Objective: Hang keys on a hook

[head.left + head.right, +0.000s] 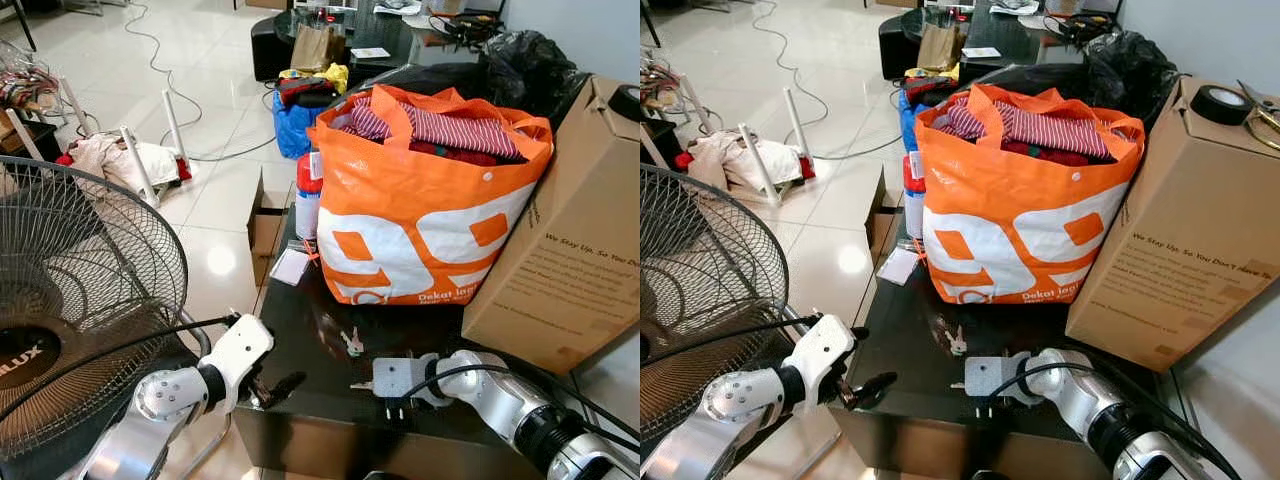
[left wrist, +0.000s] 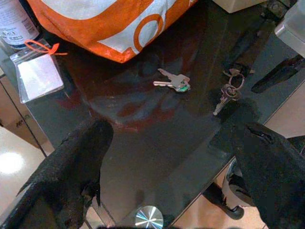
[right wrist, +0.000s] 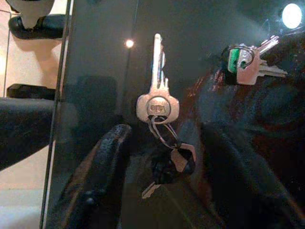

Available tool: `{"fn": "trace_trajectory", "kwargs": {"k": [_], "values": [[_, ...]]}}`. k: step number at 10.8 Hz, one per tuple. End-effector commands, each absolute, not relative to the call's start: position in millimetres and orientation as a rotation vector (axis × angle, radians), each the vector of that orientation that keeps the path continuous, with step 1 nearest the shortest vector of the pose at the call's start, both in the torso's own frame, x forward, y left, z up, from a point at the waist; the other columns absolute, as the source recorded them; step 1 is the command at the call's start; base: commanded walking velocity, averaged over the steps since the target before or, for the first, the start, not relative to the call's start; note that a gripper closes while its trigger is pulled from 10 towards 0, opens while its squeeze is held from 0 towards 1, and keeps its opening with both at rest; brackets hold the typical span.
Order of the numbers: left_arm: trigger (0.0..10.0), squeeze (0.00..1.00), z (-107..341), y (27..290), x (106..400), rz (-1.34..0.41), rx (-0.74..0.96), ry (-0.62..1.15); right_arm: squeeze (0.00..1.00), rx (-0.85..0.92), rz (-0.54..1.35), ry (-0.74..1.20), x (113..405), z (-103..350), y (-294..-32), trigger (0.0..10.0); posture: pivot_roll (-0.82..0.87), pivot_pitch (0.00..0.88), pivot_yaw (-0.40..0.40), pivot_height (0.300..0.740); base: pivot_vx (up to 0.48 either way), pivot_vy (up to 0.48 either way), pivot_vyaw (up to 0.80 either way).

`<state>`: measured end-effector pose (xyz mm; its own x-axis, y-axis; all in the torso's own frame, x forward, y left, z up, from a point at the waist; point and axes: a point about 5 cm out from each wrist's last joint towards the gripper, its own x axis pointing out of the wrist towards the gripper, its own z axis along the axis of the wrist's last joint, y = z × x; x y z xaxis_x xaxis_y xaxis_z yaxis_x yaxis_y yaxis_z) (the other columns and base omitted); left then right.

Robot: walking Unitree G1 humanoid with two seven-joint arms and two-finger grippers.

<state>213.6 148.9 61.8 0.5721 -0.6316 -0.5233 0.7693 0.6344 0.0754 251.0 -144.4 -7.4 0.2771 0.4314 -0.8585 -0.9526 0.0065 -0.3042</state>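
Right gripper [image 3: 162, 167] is parked low on the dark worktop [image 1: 310, 385], jaws spread wide around a key bunch [image 3: 159, 124] lying flat. Left gripper [image 1: 270, 388] sits at 9 o'clock, jaws open too. Second keys [image 1: 352, 343] are seen at 12, orange bag [image 1: 420, 210] behind.

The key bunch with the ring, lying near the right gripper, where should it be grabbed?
Grip the key ring where the flat keys join, coming straight down from above with the right gripper: the bunch lies flat on the glass table, so only the ring's bulk gives purchase.
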Motion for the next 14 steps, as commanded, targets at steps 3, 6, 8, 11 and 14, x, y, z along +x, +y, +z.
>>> {"fn": "trace_trajectory", "kwargs": {"k": [3,6,8,11,14], "values": [[10.0,0.00,65.2,146.4,211.3,-0.865,0.312,0.485,0.00,-1.056,1.196,0.622,253.3,-9.2,-142.7,0.0,-0.09,0.000,-0.051,0.740,0.000,0.000,0.00],[10.0,0.00,63.8,147.3,208.4,-0.877,0.307,0.508,0.00,-1.056,1.161,0.605,254.9,-11.7,-140.8,0.0,-0.09,0.000,-0.049,0.740,0.000,0.000,0.00],[10.0,0.00,64.0,147.2,208.3,-0.883,0.307,0.512,0.00,-1.066,1.158,0.600,255.3,-12.5,-140.4,0.0,-0.09,0.000,-0.046,0.740,0.000,0.000,0.00],[10.0,0.00,64.4,146.6,208.9,-0.889,0.307,0.514,0.00,-1.075,1.155,0.603,256.2,-13.1,-143.4,0.0,-0.09,0.000,-0.045,0.740,0.000,0.000,0.00],[10.0,0.00,65.6,145.4,209.9,-0.894,0.310,0.510,0.00,-1.051,1.151,0.565,260.7,-5.9,-143.0,0.0,-0.09,0.000,-0.043,0.740,0.000,0.000,0.00]]}}
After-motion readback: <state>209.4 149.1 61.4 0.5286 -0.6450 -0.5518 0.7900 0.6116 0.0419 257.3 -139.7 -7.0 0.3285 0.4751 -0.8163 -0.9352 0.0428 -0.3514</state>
